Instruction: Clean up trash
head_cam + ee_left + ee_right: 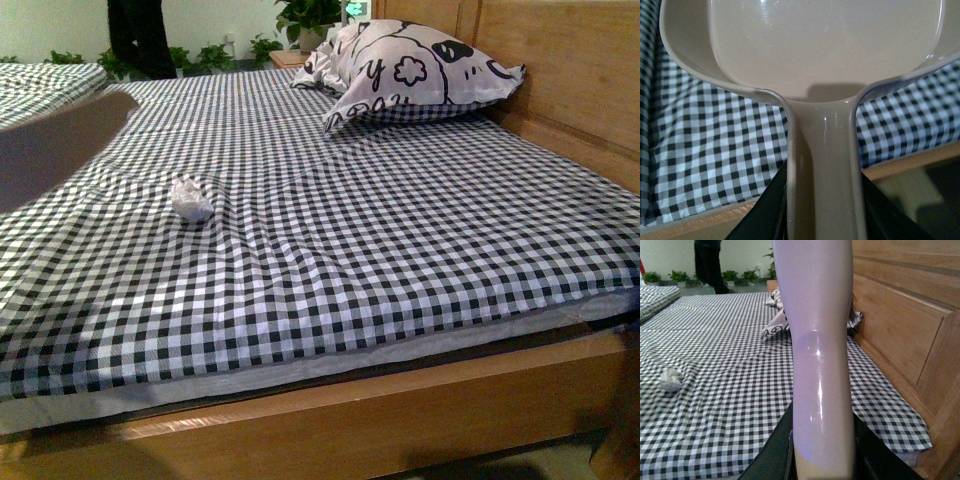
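Observation:
The trash (190, 200), a small crumpled white wad, lies on the checked bedsheet left of the middle of the bed; the right wrist view shows the trash (670, 379) far off to one side. My left gripper (824, 200) is shut on the handle of the beige dustpan (825, 45), whose pan hangs over the sheet near the bed's edge. The dustpan (50, 145) shows as a dark blurred shape at the left edge of the front view. My right gripper (822, 450) is shut on the pale brush handle (817, 340), which stands upright. The brush's head is out of view.
A black-and-white patterned pillow (400, 70) rests at the back right against the wooden headboard (560, 70). The bed's wooden front rail (350, 420) runs along the near edge. Potted plants (305, 15) and a person's dark legs (140, 35) stand beyond the bed.

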Controlling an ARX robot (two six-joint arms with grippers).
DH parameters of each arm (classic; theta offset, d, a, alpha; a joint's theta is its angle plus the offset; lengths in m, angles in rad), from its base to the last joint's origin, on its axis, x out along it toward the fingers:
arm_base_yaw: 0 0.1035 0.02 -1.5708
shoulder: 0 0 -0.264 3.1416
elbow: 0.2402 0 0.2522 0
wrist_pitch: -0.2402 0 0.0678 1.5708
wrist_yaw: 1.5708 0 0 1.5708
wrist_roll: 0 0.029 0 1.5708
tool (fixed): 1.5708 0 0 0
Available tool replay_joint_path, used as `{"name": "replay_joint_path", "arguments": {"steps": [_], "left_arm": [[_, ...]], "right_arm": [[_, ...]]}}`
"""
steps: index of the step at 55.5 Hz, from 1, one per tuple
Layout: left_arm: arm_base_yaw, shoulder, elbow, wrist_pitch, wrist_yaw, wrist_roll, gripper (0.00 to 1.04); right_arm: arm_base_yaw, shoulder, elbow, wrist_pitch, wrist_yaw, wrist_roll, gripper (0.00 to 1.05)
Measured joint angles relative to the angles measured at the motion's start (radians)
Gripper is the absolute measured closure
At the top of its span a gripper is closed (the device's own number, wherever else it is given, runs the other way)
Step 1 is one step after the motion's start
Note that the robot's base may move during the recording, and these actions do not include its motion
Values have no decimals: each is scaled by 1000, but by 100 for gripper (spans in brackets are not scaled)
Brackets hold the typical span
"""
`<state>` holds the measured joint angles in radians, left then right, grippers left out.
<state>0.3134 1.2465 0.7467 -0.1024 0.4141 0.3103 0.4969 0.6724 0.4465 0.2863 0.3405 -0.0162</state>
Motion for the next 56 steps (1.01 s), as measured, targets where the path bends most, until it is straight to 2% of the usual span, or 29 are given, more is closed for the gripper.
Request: {"name": "replay_joint_path", "arguments": {"steps": [6,18,29,56], "left_arm": [[-13,74,1,-5,15,107,79],[-41,182,49,-4,46,212,79],[-42,293,107,-2,35,290,79],[-23,484,208,46,32,387,79]], "right_arm": [[0,0,0,0,0,0,85],[0,0,0,0,0,0,85],[0,0,0,0,0,0,85],[0,0,0,0,0,0,85]]}}
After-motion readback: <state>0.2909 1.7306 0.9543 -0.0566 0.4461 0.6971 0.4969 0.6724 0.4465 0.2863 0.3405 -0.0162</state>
